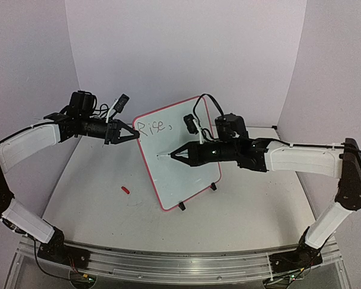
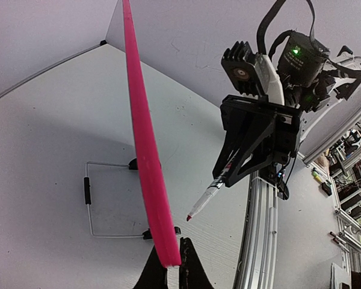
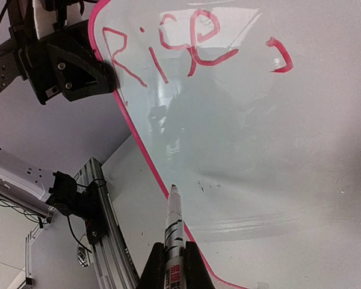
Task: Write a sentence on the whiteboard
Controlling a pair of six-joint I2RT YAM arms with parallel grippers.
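While the whiteboard (image 1: 175, 180) is standing steeply tilted on the table (image 1: 90, 198), its long axis rising and its glossy face turning toward the right arm, the left gripper (image 1: 134, 133) is clamping its thin red rim. The right gripper (image 1: 173, 155) is pinching a slim marker (image 1: 164, 156) lying level, tip pointing left at the board. The sentence (image 1: 154, 127), so far "Rise," in red, is running along the top.
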